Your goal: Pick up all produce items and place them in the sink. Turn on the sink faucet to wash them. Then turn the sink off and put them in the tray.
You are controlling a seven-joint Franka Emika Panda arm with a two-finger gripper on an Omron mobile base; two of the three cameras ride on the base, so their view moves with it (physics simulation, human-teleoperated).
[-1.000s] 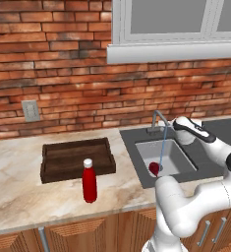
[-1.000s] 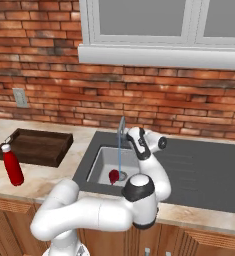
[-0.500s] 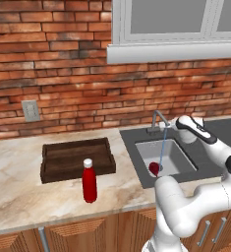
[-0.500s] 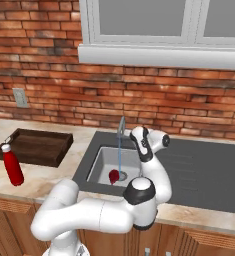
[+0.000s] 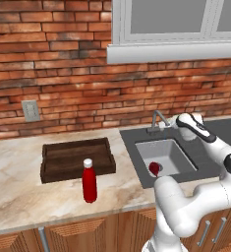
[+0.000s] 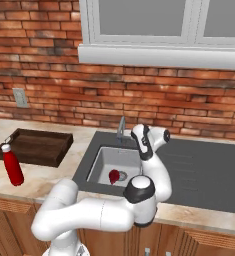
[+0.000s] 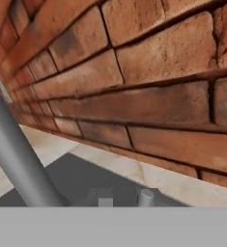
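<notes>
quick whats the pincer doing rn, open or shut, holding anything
Pincer: shut, holding nothing; it sits beside the thin grey metal faucet. The small dark-red rounded fruit lies loose in the light-grey sink basin.

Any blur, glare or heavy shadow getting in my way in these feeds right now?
Left base view: even light, no glare, produce item clear in the sink. Right base view: equally clean. Hand view: soft and blurry up close, sink faucet a smooth grey bar.
</notes>
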